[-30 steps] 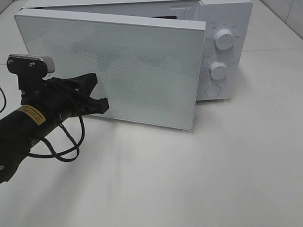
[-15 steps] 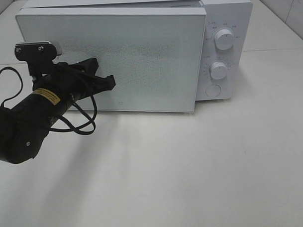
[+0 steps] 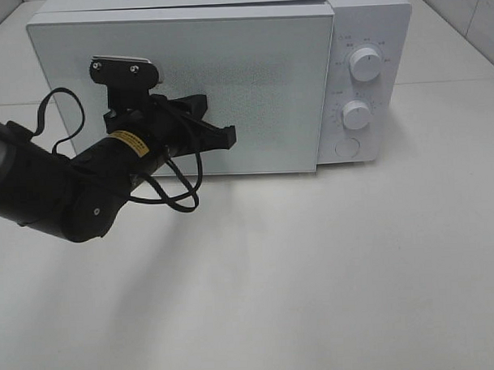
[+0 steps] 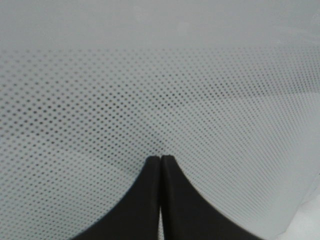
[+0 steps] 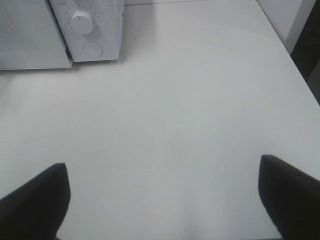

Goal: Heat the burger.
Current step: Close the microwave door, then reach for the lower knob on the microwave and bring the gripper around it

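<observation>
- On the left of the high view, the left arm reaches up from the table. Its forearm slants toward the microwave. The left gripper points across, its tip at the lower middle of the door.
- That door lies flat, or very nearly so, against the front. Its free edge runs just beside the upper knob, the lower knob and the round button. A cable loops under the wrist. A wide stretch of white table lies in front and to the right of the arm.
- Seen from the left wrist, the left gripper has its fingers pressed together with nothing between them. The tips touch the dotted door.
- Seen from the right wrist, the right gripper hangs over the table, well apart from the microwave. Its fingers are spread wide and hold nothing. The table's edge shows beyond one finger.
- No view shows the burger, so I cannot tell where it is.
</observation>
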Robot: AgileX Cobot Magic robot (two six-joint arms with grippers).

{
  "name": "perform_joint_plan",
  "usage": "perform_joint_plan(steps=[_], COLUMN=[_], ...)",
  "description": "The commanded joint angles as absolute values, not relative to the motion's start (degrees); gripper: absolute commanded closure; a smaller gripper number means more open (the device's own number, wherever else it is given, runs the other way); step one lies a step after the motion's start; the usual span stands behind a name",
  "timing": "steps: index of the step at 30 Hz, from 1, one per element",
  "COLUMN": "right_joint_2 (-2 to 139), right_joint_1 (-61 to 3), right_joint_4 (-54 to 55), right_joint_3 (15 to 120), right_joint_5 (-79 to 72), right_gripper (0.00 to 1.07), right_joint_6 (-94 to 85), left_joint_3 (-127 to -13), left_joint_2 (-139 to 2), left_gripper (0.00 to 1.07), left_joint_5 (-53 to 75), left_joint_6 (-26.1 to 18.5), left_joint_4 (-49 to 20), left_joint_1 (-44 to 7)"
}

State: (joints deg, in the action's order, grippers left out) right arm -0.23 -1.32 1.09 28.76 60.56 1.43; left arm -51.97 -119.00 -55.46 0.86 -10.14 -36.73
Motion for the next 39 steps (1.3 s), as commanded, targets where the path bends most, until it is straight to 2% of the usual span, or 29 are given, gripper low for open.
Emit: perform_joint_plan(steps=[1,7,11,25,29,39], right_joint_2=[-1.4,-1.4,-1.4,-1.3,-1.3,-1.0], right_joint_1=[-1.3,-1.3,-1.3,-1.3,-1.3,-1.3], right_joint_4=[1.1,1.2,1.2,1.2,1.2,1.2], right_joint_3=[28.6,28.6,28.6,28.6,28.6,28.6], right_joint_5=[60.4,60.4,60.4,60.4,60.4,60.4], right_gripper=[0.08,0.08,0.08,0.08,0.08,0.08], right_joint_6=[1.7,1.7,1.7,1.7,1.7,1.7], left_joint_3=[-56.4,-61.7,-67.7,-70.5,-70.5,-68.5], left_joint_2=[-119.6,-122.2,-124.0,-123.5,-120.8,-112.6], left_gripper=[1.07,1.07,1.07,1.07,1.07,1.07], left_joint_5=[-55.4,-54.9,-48.6,-44.4,-37.9,-18.2], left_joint_6=[0.6,0.6,0.6,-6.7,-9.5,-9.9], left_joint_4=[-17.4,-19.9,-20.1,-24.7,-24.8,-24.6], left_joint_1=[-35.5,-35.5,-36.3,-42.5,-44.3,-46.9])
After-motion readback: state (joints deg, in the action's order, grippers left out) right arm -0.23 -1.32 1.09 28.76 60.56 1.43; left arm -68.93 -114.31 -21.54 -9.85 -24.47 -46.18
